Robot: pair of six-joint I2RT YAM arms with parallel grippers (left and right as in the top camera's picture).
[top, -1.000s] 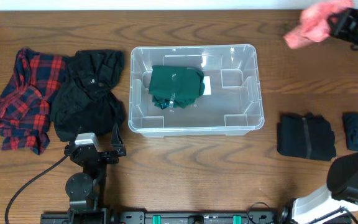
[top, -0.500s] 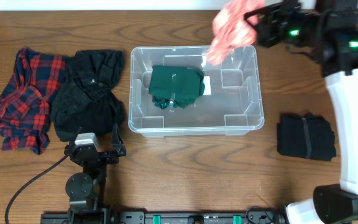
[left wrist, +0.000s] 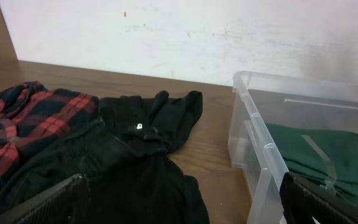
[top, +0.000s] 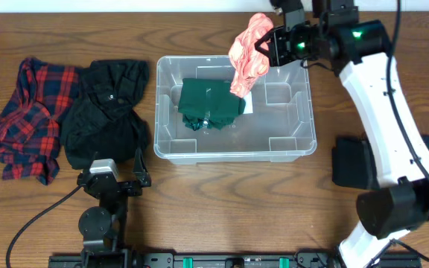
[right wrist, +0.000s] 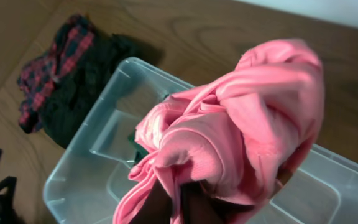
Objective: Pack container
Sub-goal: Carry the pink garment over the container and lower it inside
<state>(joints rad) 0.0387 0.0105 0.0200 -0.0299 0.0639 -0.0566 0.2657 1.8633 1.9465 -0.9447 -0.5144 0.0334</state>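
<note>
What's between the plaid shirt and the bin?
A crumpled black garment, against the plaid shirt and just left of the bin. Overhead view shows it; left wrist too.

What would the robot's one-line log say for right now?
right claw: shut on pink cloth, above bin | left claw: open | bin: holds green cloth

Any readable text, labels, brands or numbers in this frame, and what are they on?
No text can be read in any view.
white label on the container base: print too small to read, partly hidden by the pink garment held in the right gripper.
</note>
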